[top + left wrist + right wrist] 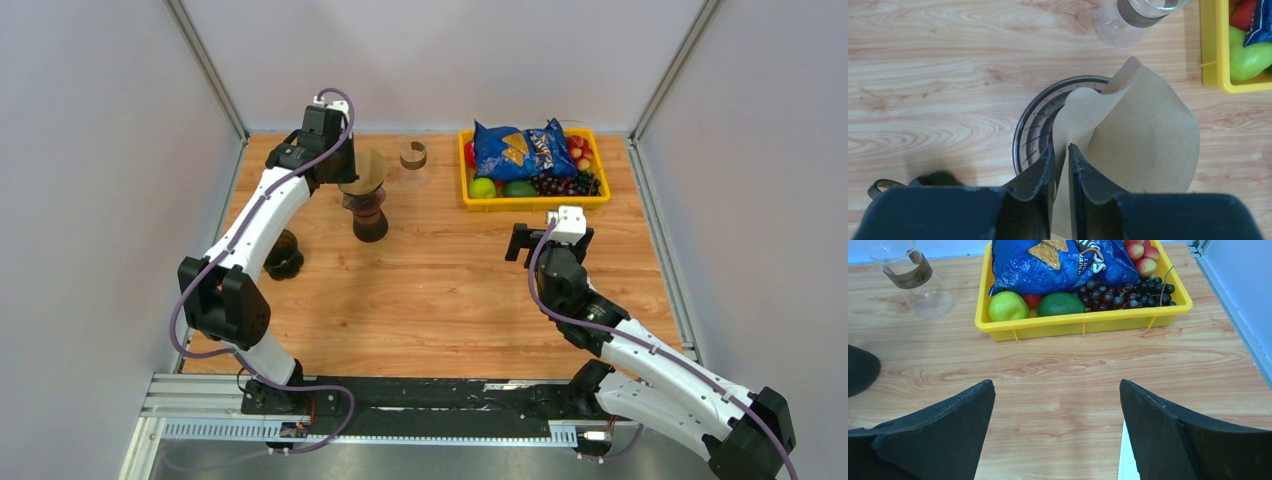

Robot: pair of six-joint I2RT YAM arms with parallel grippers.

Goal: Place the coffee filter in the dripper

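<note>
Laboratory test cell: wooden table (450, 300) enclosed by plain grey panels (90, 150) in aluminium framing (205, 65), metal mounting rail (400, 425) at its near edge.

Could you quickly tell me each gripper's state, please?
Left gripper: jaws barely apart around the coffee filter; grip unclear.
Right gripper: open, empty.

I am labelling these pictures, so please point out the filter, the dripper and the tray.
filter (1148, 145), left wrist view, middle of the brown paper.
dripper (1035, 130), left wrist view, ribbed inner wall.
tray (1083, 325), right wrist view, near yellow wall.
</note>
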